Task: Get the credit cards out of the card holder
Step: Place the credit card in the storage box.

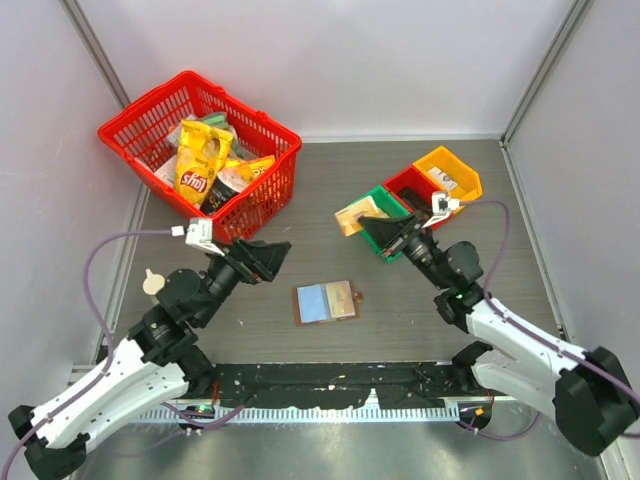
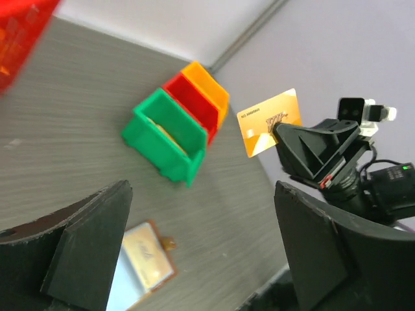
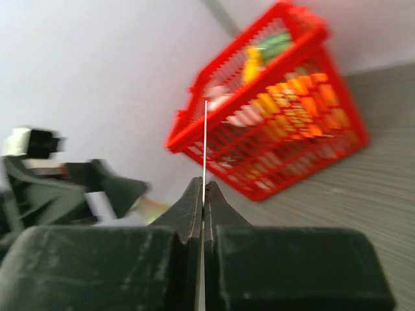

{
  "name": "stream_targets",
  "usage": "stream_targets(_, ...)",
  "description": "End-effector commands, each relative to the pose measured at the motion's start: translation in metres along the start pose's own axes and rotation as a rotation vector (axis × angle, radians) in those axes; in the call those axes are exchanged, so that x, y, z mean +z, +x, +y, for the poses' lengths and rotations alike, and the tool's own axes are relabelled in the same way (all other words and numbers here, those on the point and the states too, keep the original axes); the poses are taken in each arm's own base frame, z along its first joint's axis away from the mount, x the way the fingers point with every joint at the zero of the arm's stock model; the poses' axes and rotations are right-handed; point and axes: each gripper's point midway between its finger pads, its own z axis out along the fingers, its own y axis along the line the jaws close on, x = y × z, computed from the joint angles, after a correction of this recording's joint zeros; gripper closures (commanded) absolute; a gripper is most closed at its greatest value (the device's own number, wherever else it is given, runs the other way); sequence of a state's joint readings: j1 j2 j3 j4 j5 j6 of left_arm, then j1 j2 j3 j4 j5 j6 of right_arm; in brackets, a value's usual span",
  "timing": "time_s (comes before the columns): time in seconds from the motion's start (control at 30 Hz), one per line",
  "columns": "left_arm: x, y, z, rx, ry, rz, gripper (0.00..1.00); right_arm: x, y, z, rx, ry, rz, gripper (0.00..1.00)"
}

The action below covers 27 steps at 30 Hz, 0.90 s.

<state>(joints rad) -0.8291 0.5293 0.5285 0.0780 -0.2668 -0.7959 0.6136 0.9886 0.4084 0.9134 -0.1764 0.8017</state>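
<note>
Your left tool (image 1: 278,258) hangs spread open and empty, near the card holder (image 1: 312,304). The holder lies opened flat on the tabletop (image 1: 400,305), with one tan credit card (image 1: 343,299) in its right panel. Your right tool (image 1: 372,225) is clamped on a second credit card (image 1: 352,215), raised beside the green bin (image 1: 390,201). The cards look thin, stiff, light, likely slick. Pinch one edge; pin the holder, it may slide.
</note>
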Motion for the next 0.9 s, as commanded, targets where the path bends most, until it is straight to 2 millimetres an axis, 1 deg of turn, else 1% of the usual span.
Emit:
stream_targets(0.0, -0.022, -0.015, 0.039, 0.292, -0.212, 0.071, 0.0, -0.018, -0.02, -0.05, -0.127, 0.217, 0.079, 0.99)
stream_targets(0.03, -0.025, -0.014, 0.045, 0.331, -0.241, 0.1, 0.0, -0.026, -0.016, -0.063, -0.141, 0.273, 0.121, 0.99)
stream_targets(0.07, -0.028, -0.013, 0.051, 0.359, -0.267, 0.123, 0.0, -0.027, -0.033, -0.072, -0.193, 0.308, 0.102, 0.99)
stream_targets(0.1, -0.031, -0.012, 0.057, 0.385, -0.29, 0.151, 0.0, -0.033, -0.029, -0.087, -0.185, 0.367, 0.136, 0.99)
stream_targets(0.13, -0.034, -0.011, 0.063, 0.408, -0.313, 0.177, 0.0, -0.033, -0.043, -0.092, -0.22, 0.389, 0.126, 0.99)
stream_targets(0.17, -0.035, -0.011, 0.068, 0.422, -0.335, 0.196, 0.0, -0.037, -0.039, -0.106, -0.21, 0.434, 0.165, 0.99)
stream_targets(0.2, -0.037, -0.01, 0.074, 0.435, -0.35, 0.214, 0.0, -0.037, -0.052, -0.112, -0.234, 0.463, 0.157, 0.99)
stream_targets(0.23, -0.038, -0.01, 0.077, 0.437, -0.357, 0.224, 0.01, -0.042, -0.049, -0.131, -0.24, 0.518, 0.192, 0.99)
stream_targets(0.27, -0.038, -0.01, 0.083, 0.439, -0.369, 0.234, 0.0, -0.039, -0.055, -0.133, -0.25, 0.522, 0.195, 0.99)
stream_targets(0.3, -0.038, -0.009, 0.087, 0.442, -0.368, 0.245, 0.0, -0.042, -0.055, -0.149, -0.255, 0.563, 0.213, 0.99)
stream_targets(0.33, -0.037, -0.006, 0.09, 0.444, -0.361, 0.261, 0.0, -0.041, -0.058, -0.153, -0.263, 0.572, 0.213, 0.99)
stream_targets(0.37, -0.036, -0.003, 0.095, 0.449, -0.358, 0.277, 0.0, -0.043, -0.057, -0.168, -0.273, 0.602, 0.234, 0.99)
stream_targets(0.4, -0.034, 0.001, 0.103, 0.454, -0.363, 0.3, 0.0, -0.041, -0.059, -0.173, -0.278, 0.609, 0.24, 0.99)
stream_targets(0.43, -0.033, 0.005, 0.107, 0.456, -0.361, 0.323, 0.0, -0.043, -0.054, -0.186, -0.276, 0.631, 0.274, 0.99)
stream_targets(0.47, -0.031, 0.01, 0.112, 0.454, -0.361, 0.349, 0.0, -0.04, -0.048, -0.195, -0.263, 0.63, 0.306, 0.99)
stream_targets(0.53, -0.029, 0.016, 0.113, 0.434, -0.346, 0.39, 0.0, -0.037, -0.04, -0.207, -0.257, 0.636, 0.345, 0.99)
stream_targets(0.57, -0.028, 0.018, 0.111, 0.427, -0.325, 0.403, 0.0, -0.037, -0.038, -0.212, -0.259, 0.636, 0.357, 0.99)
stream_targets(0.6, -0.028, 0.018, 0.112, 0.427, -0.326, 0.403, 0.0, -0.036, -0.03, -0.219, -0.24, 0.633, 0.384, 0.99)
stream_targets(0.67, -0.029, 0.013, 0.114, 0.429, -0.332, 0.387, 0.0, -0.035, -0.014, -0.227, -0.202, 0.612, 0.424, 0.99)
stream_targets(0.73, -0.031, 0.01, 0.115, 0.43, -0.335, 0.371, 0.0, -0.031, -0.006, -0.233, -0.171, 0.586, 0.416, 0.99)
stream_targets(0.87, -0.032, 0.01, 0.115, 0.427, -0.328, 0.364, 0.0, -0.034, 0.013, -0.248, -0.091, 0.594, 0.421, 0.99)
